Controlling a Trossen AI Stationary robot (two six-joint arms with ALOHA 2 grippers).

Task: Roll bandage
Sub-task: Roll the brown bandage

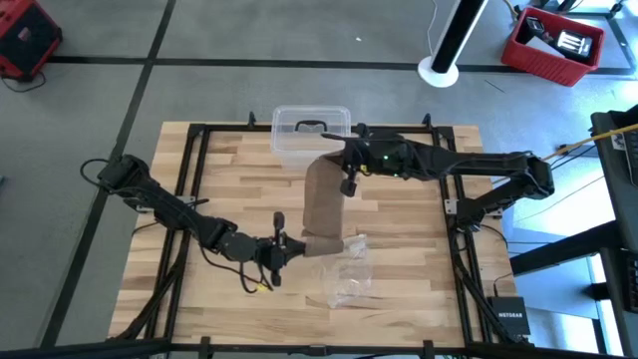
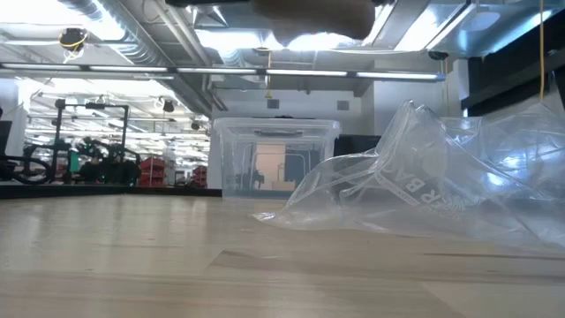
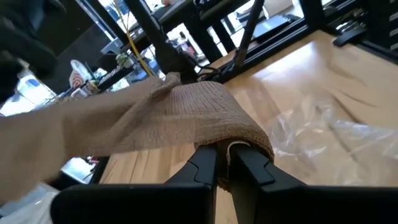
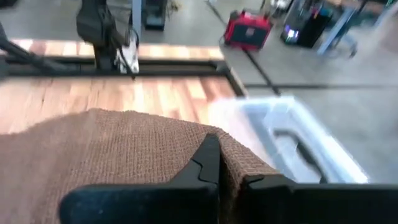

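The bandage, a dull brown cloth strip, runs from near the clear box toward the table's near side. It is held up over the table's middle. The low view shows only a blurred part of the bandage at the top, well above the wood. My left gripper is shut on its near end. My right gripper is shut on its far end. In the wrist views the cloth drapes over the fingertips of my left gripper and my right gripper. My left gripper pinches the bandage's near end between its two fingers, coming almost level from the table's left, across the strip. The cloth curls over the fingertips and hides how many layers are held. That end hangs clear of the table. My right gripper pinches the bandage's far end between its two fingers, reaching from the table's right and slanting a little down, across the strip. The cloth lies over the fingertips and spreads away from them. This end is lifted clear of the table too.
A clear plastic box with a dark handle stands at the far middle, close behind my right gripper. A crinkled clear plastic bag lies on the wood just near-right of my left gripper. Bare wood shows to the left and right.
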